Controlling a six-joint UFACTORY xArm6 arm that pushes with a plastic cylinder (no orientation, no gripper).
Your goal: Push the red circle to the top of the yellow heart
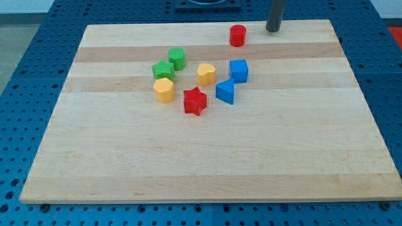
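The red circle (pixel 237 35) stands near the board's top edge, right of centre. The yellow heart (pixel 206 74) sits below and to the left of it, in the middle cluster. My tip (pixel 272 29) is at the top edge of the board, just to the right of the red circle and apart from it by a small gap. The rod rises out of the view's top.
Around the heart: a blue cube (pixel 239 71) on its right, a blue triangular block (pixel 226 91) and a red star (pixel 195 101) below, a green cylinder (pixel 177 58), a green star (pixel 163 69) and a yellow hexagon (pixel 164 90) to its left. The wooden board (pixel 201 163) lies on a blue perforated table.
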